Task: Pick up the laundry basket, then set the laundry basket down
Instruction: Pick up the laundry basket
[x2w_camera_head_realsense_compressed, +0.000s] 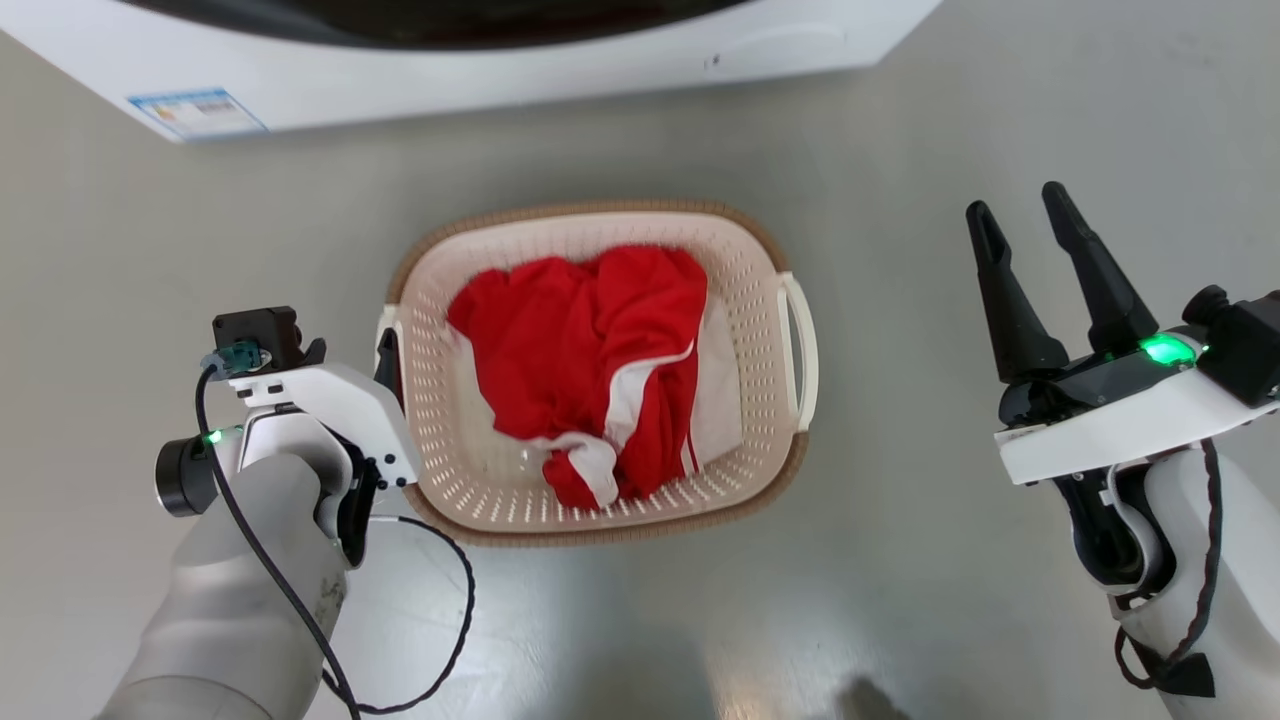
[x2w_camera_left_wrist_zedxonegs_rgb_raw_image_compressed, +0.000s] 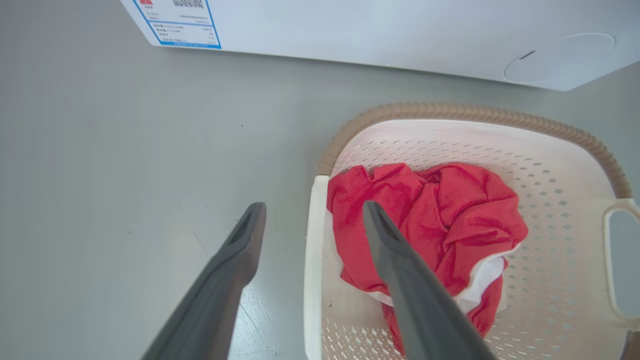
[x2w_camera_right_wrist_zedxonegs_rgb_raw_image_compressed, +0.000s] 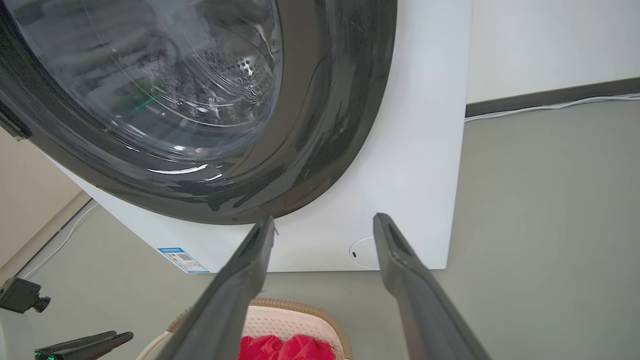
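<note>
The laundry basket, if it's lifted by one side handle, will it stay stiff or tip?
The laundry basket looks like rigid perforated plastic, so it should probably hold its shape. With just a crumpled red garment inside, it's likely light. Lifted by the left handle alone, it would probably tilt toward the far side.

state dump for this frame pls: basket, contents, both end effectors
basket: laundry basket on floor, before washer
contents: red-and-white garment
left end effector: open, fingers straddling left handle; contact unclear
right end effector: open, to the basket's right, apart from it
</note>
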